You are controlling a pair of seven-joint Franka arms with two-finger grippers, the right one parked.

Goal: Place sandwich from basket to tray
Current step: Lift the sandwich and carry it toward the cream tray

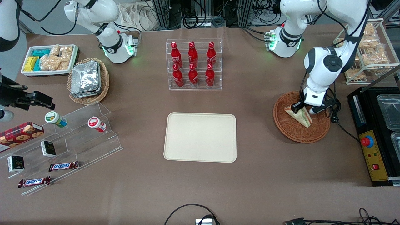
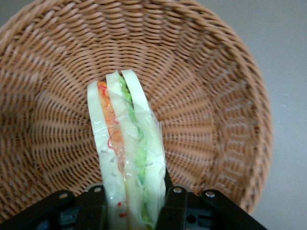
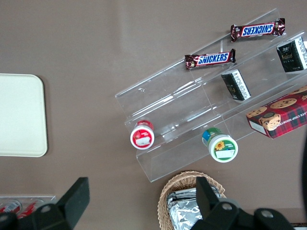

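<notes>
Gripper [image 2: 134, 211] down in basket [image 1: 289, 131], fingers clamped across sandwich [image 2: 127, 148] bread faces so wedge stays edge-up. You lift next; tray [image 1: 200, 156] empty, toward parked arm's end from basket.

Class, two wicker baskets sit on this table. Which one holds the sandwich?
The reddish-brown basket under the end effector, which grips the sandwich; the lighter basket holds foil packets.

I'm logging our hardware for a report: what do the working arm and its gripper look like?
The left arm is glossy white with rounded segments, dark grey round joint caps and black cables running along it. Green lights glow at its base. The gripper over the basket has black fingers with visible screws.
</notes>
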